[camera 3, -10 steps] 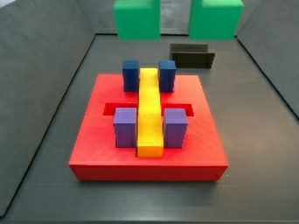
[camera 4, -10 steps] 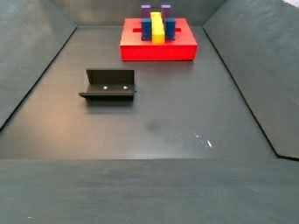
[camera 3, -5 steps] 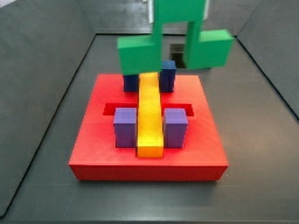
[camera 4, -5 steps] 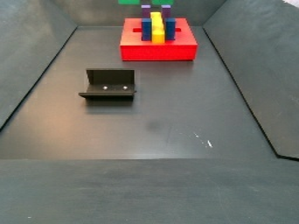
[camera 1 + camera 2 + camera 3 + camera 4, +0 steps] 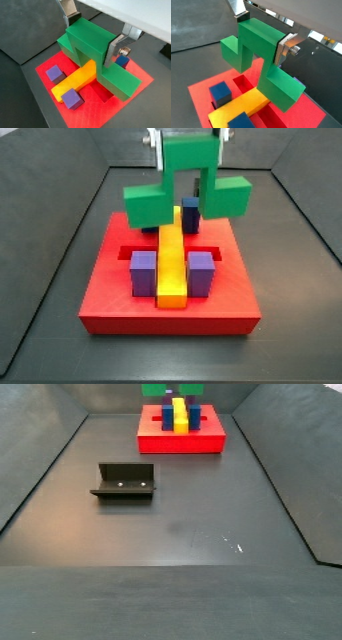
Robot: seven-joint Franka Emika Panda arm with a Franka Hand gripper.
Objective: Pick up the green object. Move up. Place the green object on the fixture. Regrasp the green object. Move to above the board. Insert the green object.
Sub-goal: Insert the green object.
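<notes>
A dark grey floor with raised grey walls encloses the whole scene, bare apart from the rig pieces. The tool [image 5: 94, 35] hangs over the far end of that floor, clenched on the green object [image 5: 93, 55]: in both wrist views its silver fingers [image 5: 286, 44] press flat against the sides of the raised middle, with the two wings hanging downward on either side. In a side view the green object [image 5: 187, 188] sits just above the far part of the yellow bar [image 5: 171, 258], its wings straddling the bar near the blue blocks [image 5: 191, 216], not yet seated as far as I can tell. Below is the red board [image 5: 107, 303], with purple blocks [image 5: 142, 273] at its near end. The fixture [image 5: 124, 482] stands empty, well apart, nearer the camera. I judge pickup, fixture placement and regrasp done, the move above the board reached; only the insertion is left. The tool points down at a slight slant, wrist tilted over the board.
</notes>
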